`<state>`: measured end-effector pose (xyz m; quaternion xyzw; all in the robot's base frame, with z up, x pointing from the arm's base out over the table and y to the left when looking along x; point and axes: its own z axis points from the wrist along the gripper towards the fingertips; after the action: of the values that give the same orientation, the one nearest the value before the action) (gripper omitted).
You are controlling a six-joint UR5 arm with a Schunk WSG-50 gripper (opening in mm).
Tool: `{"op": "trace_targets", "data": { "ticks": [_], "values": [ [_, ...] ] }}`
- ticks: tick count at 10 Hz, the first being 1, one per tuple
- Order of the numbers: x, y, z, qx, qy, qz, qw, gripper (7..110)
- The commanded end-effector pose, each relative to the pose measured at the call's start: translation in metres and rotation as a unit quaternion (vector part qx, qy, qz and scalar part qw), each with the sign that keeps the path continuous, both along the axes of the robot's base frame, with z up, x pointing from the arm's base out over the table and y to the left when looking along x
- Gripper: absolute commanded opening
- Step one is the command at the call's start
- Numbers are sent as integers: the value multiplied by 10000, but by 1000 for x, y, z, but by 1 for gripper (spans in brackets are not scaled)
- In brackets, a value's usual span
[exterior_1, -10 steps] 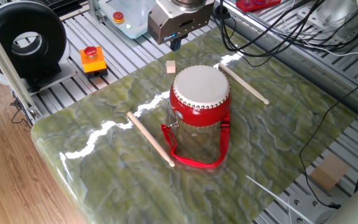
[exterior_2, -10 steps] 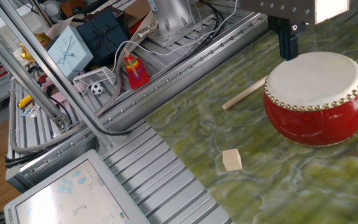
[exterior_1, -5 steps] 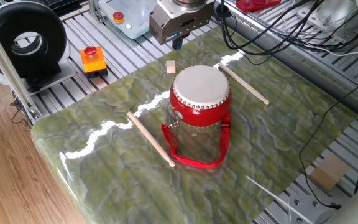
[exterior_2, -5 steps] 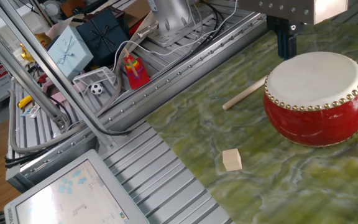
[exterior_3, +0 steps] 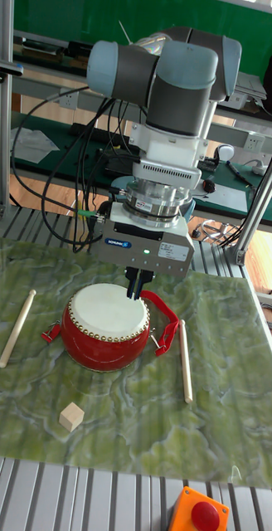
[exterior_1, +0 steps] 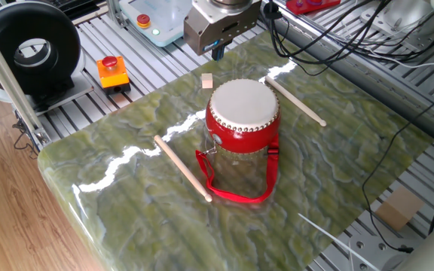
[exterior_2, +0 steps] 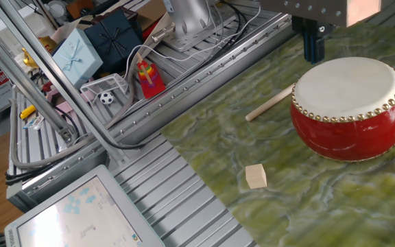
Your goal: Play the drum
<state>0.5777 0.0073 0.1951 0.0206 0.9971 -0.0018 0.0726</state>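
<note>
Drum (exterior_1: pixel 242 113) upright, skin upward

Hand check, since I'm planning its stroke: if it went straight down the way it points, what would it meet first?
Probably the drum: the hand points down over the far edge of the skin head. It might just clear the rim; depth is unclear.

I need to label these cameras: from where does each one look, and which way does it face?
One fixed view: high, looks down on the drum; pincer at the top edge.
The other fixed view: low at the table's side, facing the drum; pincer above.
Tall fixed view: in front, facing the whole arm.
All share the drum; the wooden block too.
</note>
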Motion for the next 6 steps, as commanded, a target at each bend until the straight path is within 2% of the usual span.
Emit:
{"op": "trace_targets", "data": {
  "ticks": [1, 3, 4, 6],
  "values": [
    [-3, 14, 1, 280, 65, 142, 9995, 7],
    [-7, 13, 1, 235, 133, 257, 9993, 7],
    [-5, 7, 1, 200, 88, 226, 9995, 7],
    [-3, -32, 0, 181, -87, 171, 9997, 7]
  ]
}}
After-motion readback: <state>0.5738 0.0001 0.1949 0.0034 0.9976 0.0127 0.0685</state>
